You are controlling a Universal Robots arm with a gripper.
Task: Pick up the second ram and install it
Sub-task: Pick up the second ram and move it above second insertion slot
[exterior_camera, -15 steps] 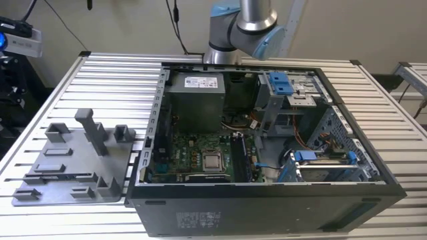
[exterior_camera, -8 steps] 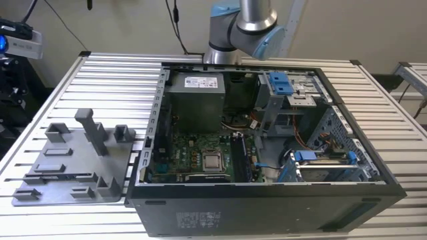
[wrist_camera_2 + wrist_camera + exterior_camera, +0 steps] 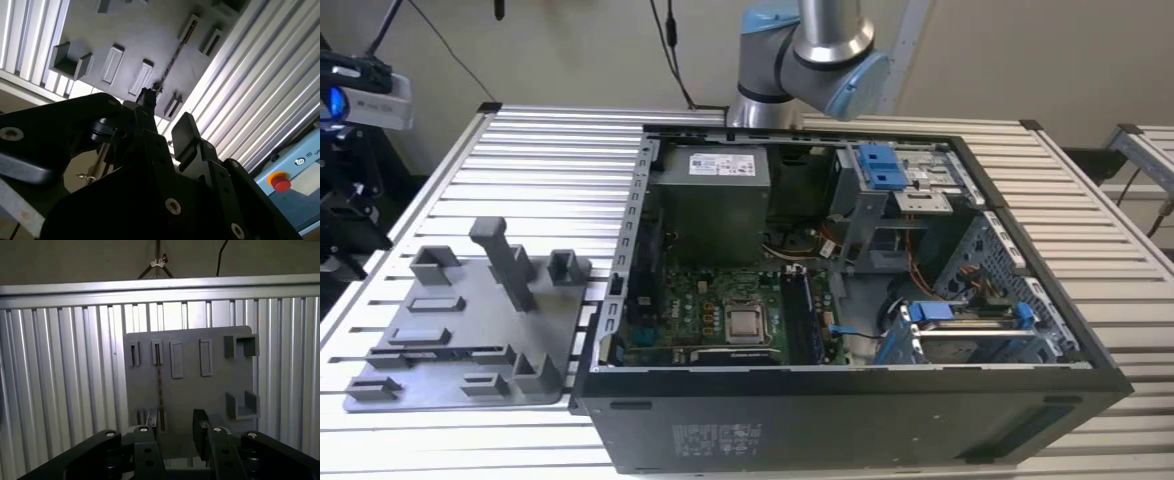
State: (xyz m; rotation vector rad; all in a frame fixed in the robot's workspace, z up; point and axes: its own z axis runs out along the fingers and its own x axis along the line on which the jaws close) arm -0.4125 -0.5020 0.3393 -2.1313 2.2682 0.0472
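Note:
The second ram [image 3: 159,380] stands on edge in a slot of the grey fixture plate [image 3: 190,390], seen from above as a thin dark line. In the second wrist view the same stick [image 3: 172,59] runs across the plate [image 3: 135,35]. My gripper [image 3: 176,419] hangs high over the plate's near edge, open, with nothing between its fingers [image 3: 200,421]. One finger [image 3: 151,419] lines up over the stick's near end. The second wrist view also shows the gripper [image 3: 166,114] open above the stick. In the exterior view the plate [image 3: 467,330] lies at the exterior view's left.
An open computer case [image 3: 854,290] fills the middle of the ribbed metal table [image 3: 534,160], with the motherboard [image 3: 720,310], power supply [image 3: 710,200] and blue drive brackets [image 3: 881,165] inside. The arm's base [image 3: 807,55] rises behind the case. Posts [image 3: 500,260] stick up from the plate.

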